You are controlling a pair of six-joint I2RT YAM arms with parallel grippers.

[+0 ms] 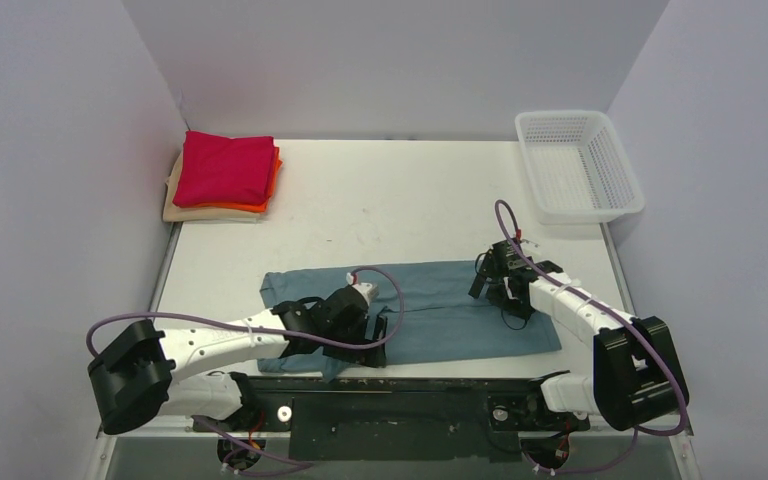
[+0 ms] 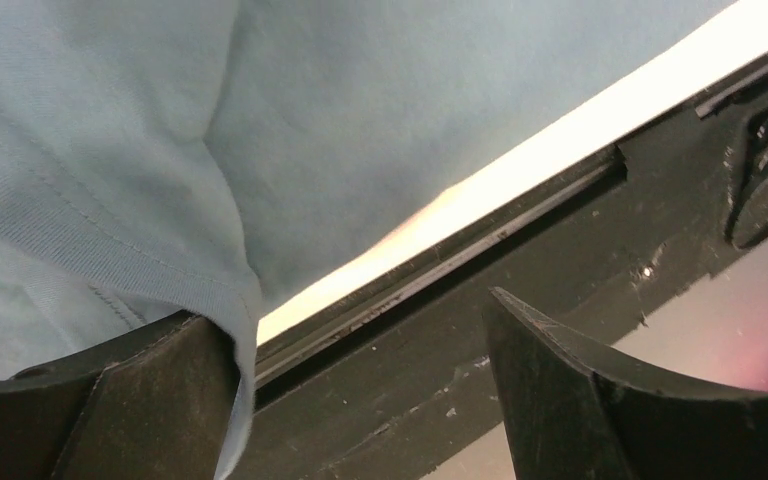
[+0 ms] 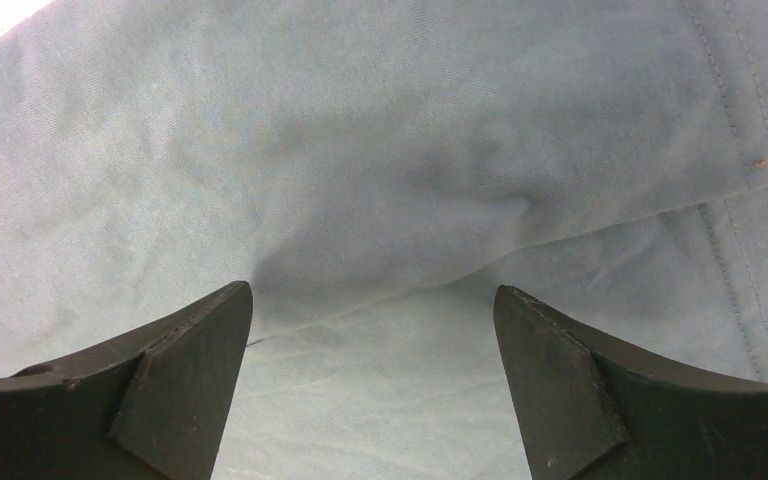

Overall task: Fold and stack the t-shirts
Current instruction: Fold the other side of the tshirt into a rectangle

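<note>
While the teal-blue t-shirt (image 1: pixel 450 320) is lying flattened in a long band across the near part of the table (image 1: pixel 360 210), I am watching both arms working at it. The left gripper (image 1: pixel 380 340) is sitting at the shirt's near edge with its jaws spread wide. In the left wrist view (image 2: pixel 350 310) a stitched hem of the blue cloth (image 2: pixel 360 120) is draping against the inside of one finger (image 2: pixel 150 400), while the other finger is standing free over the black rail (image 2: pixel 560 260) along the table's front. Nothing is being pinched there.

The right gripper (image 1: pixel 488 285) is hovering over the opposite end of the same shirt, and it is also wide open. Its wrist camera (image 3: pixel 372 290) is showing only blue fabric (image 3: pixel 380 150) between and beyond the fingers, with a soft crease running across just ahead of the tips and a seamed edge off to one side. I cannot tell whether the tips are touching the cloth.

Far beyond the left gripper, in the back corner, the finished pile is resting: the crimson-red t-shirt (image 1: pixel 225 167) on top, the orange t-shirt (image 1: pixel 250 207) showing under it, and the beige t-shirt (image 1: pixel 173 200) at the bottom. Far beyond the right gripper, the white mesh basket (image 1: pixel 560 118) is sitting in the other back corner.
</note>
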